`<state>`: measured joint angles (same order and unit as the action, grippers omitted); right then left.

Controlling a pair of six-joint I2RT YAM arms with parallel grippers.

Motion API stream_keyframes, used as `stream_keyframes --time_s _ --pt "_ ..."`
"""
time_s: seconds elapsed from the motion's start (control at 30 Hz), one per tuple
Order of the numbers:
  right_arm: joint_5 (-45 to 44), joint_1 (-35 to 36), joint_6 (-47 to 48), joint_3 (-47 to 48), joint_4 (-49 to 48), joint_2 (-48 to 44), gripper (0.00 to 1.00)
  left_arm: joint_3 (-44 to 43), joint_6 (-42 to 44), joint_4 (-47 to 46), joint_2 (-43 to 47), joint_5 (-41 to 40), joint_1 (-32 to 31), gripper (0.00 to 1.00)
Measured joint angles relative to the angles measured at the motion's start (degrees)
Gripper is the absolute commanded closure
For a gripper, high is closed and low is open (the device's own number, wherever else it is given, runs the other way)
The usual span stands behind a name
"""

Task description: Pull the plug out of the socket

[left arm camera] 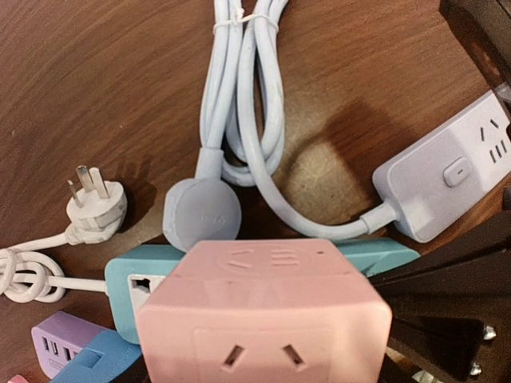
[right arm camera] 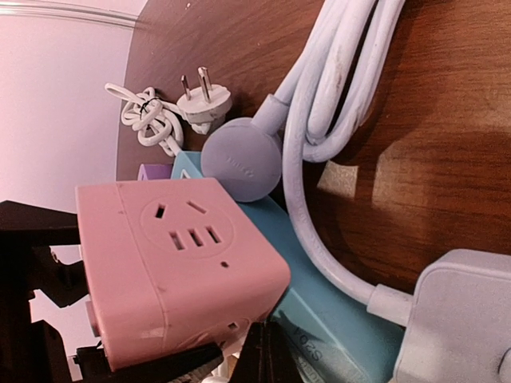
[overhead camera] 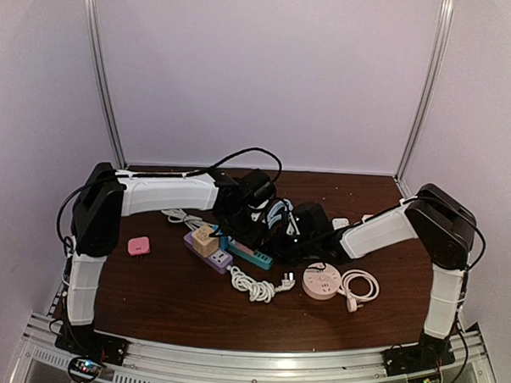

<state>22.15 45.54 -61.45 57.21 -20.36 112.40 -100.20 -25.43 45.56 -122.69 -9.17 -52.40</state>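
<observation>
Pink plastic cube plug [left arm camera: 263, 319] in long teal socket strip [left arm camera: 120, 303], left gripper [overhead camera: 256, 213] and right gripper [overhead camera: 289, 237] crowded close for the pull. Left is part open, holding the cube; right is shut.

The scene is lit evenly from overhead, and the pale walls [overhead camera: 269, 73] are rendered with a faint violet cast. In the top view the dark wooden table [overhead camera: 166, 298] is kept rather dim, and small details on it are shown soft and coarse. In the left wrist view a mild sheen is spread over the wood at upper left, while a deep shadow with one bright patch inside it is cast to the right of the pale cable [left arm camera: 267, 88]. The pink cube [left arm camera: 263, 319] is caught very close and slightly softened. In the right wrist view the wall at upper left is nearly washed out.
</observation>
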Motion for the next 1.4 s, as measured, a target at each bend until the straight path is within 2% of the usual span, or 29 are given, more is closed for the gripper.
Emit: stream_keyframes --time_s 0.4,0.67,1.27,1.4 --pt "-3.2 0.8 0.9 2.6 1.5 1.3 1.0 0.6 -3.0 -1.4 0.2 0.5 1.5 0.88" --pt "-4.7 1.2 1.9 3.4 3.1 1.3 1.0 5.2 -4.2 -6.5 2.6 1.0 1.7 0.89" --pt "-8.1 2.0 3.0 5.8 6.9 1.5 1.0 6.2 -3.4 -8.2 3.5 0.5 1.9 0.9" --pt "-8.2 2.3 3.0 6.2 7.1 1.8 1.0 8.6 -2.7 -10.0 5.1 0.4 1.9 0.91"
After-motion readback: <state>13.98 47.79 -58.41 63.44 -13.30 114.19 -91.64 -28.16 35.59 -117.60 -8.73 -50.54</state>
